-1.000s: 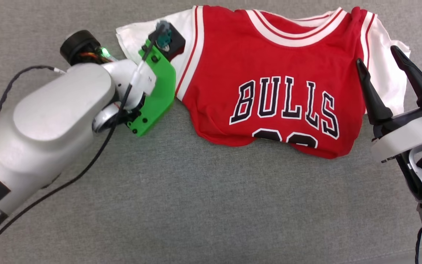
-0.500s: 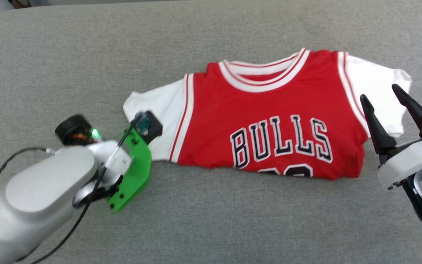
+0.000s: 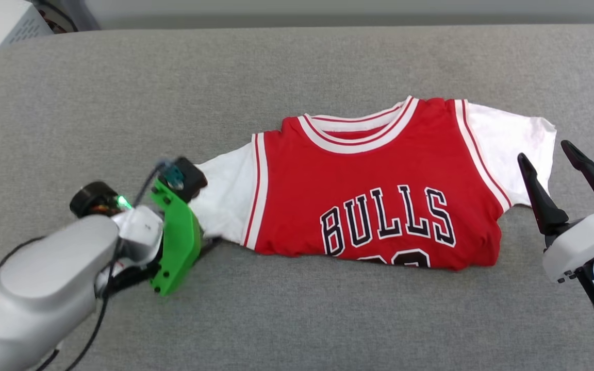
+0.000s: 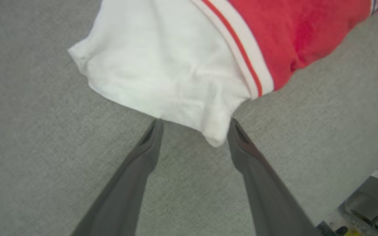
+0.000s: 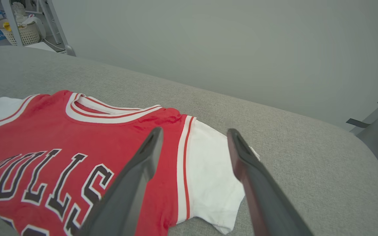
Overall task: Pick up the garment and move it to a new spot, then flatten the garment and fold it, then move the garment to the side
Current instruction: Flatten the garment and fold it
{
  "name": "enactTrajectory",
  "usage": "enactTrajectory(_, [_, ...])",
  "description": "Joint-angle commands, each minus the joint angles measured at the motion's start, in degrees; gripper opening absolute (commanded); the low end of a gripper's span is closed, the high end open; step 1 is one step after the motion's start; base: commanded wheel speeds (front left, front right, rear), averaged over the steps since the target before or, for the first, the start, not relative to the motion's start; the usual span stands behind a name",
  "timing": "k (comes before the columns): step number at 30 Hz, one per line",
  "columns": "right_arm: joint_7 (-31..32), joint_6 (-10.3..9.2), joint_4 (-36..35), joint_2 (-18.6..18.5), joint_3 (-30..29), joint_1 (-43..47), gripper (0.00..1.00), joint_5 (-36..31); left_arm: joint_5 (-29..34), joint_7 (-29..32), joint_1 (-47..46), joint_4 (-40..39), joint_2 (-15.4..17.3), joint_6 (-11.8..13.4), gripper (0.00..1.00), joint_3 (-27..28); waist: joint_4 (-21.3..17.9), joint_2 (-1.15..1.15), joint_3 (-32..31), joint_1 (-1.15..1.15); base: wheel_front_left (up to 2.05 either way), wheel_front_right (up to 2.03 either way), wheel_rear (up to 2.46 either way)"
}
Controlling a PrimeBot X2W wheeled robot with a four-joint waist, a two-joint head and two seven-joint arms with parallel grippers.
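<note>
**Position of the workpiece.** The shirt (image 3: 379, 180) lies face up with the grey table top beneath it and showing on every side. The collar points away from the robot. The lettering reads upright, but the number below it is cut off at the near edge of the shirt, where the lower body appears to be tucked or bunched underneath.

**Tool state.**
- The left gripper (image 4: 194, 121) is raised at the outer corner of the shirt's left sleeve (image 4: 149, 65). Its fingers are spread wide, one tip to each side of that corner. Nothing is clamped between them.
- The right gripper (image 3: 543, 150) is raised beside the shirt's right sleeve (image 3: 508, 149). Its fingers are also spread wide and hold nothing.

**Step in hand (assessment).** The shirt appears to be set down at its spot, so flattening is the step now due. No fold is yet made on purpose.

**Next move (assessment).** The hidden lower body must be drawn out toward the robot. This calls for a grasp on the near edge of the shirt at both sides, then an even pull with both arms so that the cloth does not skew.
</note>
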Motion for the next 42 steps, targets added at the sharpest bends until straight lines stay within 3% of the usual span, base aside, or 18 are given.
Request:
enactTrajectory(1, [0.2, -0.04, -0.5, -0.2, -0.4, 1.1, 1.0, 0.7, -1.9, -0.8, -2.0, -0.6, 0.3, -0.1, 1.0, 1.4, 1.2, 0.37, -1.4, 0.0, 0.0, 0.0, 0.0])
enactTrajectory(7, [0.7, -0.04, -1.7, 0.2, -0.9, 1.8, 1.0, 0.8, -4.8, -2.1, -8.3, -1.2, 3.3, 0.2, 1.0, 6.8, 1.2, 0.37, -1.4, 0.0, 0.0, 0.0, 0.0])
enactTrajectory(14, [0.8, -0.04, -2.9, 0.8, -1.4, 1.0, 1.0, 0.3, -7.6, 0.8, -14.5, 4.0, 1.1, 1.3, 1.0, 10.0, 0.0, 0.37, 1.3, 0.0, 0.0, 0.0, 0.0])
enactTrajectory(25, [1.7, -0.04, -3.9, 1.3, -1.5, -0.9, 1.0, -0.2, -10.8, 14.9, -17.8, 13.0, -4.0, 0.3, 1.0, 4.9, -1.9, 0.37, 5.7, 0.0, 0.0, 0.0, 0.0])
enactTrajectory(39, [2.0, -0.04, -3.5, 1.6, -1.3, -3.0, 1.0, -0.5, -7.0, 18.7, -13.9, 19.1, -6.6, -0.1, 1.0, -0.9, -3.2, 0.37, 8.9, 0.0, 0.0, 0.0, 0.0])
enactTrajectory(40, [2.0, -0.04, -3.4, 1.6, -1.3, -3.3, 1.0, -0.5, -6.8, 18.5, -13.4, 19.1, -6.5, -0.1, 0.36, -1.1, -3.2, 0.37, 8.9, 0.0, 0.0, 0.0, 0.0])
enactTrajectory(41, [2.1, -0.04, -3.3, 1.6, -1.2, -3.5, 1.0, -0.5, -6.9, 18.3, -13.1, 19.0, -6.5, -0.1, 0.0, -1.2, -3.2, 0.37, 8.9, 0.0, 0.0, 0.0, 0.0])
enactTrajectory(42, [2.1, -0.04, -3.2, 1.6, -1.1, -3.8, 1.0, -0.4, -6.6, 17.9, -12.8, 18.7, -6.4, -0.1, 0.0, -1.4, -3.3, 0.37, 8.8, 0.0, 0.0, 0.0, 0.0])
